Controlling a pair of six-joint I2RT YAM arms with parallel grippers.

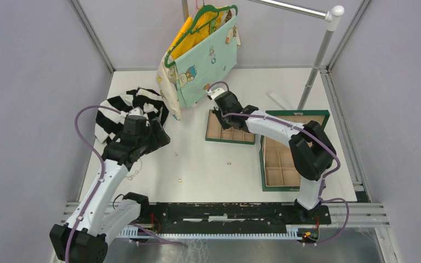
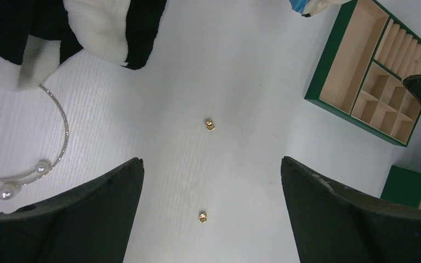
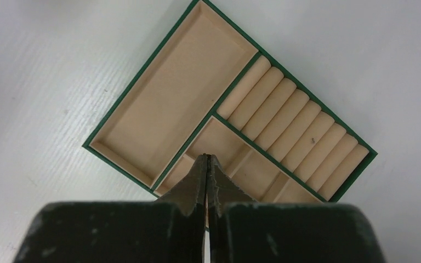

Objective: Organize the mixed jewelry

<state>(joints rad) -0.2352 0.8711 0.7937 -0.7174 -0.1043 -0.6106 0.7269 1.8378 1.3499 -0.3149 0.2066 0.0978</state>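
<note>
Small gold pieces of the mixed jewelry lie loose on the white table [image 1: 208, 170]: one [image 1: 176, 154] near my left gripper, one [image 1: 229, 163] in the middle, one [image 1: 180, 179] nearer the front. In the left wrist view two gold pieces [image 2: 210, 125] [image 2: 202, 217] lie ahead of and between the fingers, and a thin pale chain hoop with two pearls [image 2: 63, 129] lies at left. My left gripper [image 1: 161, 143] [image 2: 211, 160] is open and empty above the table. My right gripper [image 1: 223, 109] [image 3: 206, 156] is shut, hovering over the tan divided tray [image 1: 217, 133] [image 3: 170, 98]; nothing shows between its fingers.
A green box with tan compartments [image 1: 277, 164] [image 2: 411, 183] stands open at right. A black-and-white striped garment [image 1: 118, 112] [image 2: 109, 33] lies at back left. Clothes on a green hanger [image 1: 203, 55] hang from a rack pole [image 1: 315, 63] at the back.
</note>
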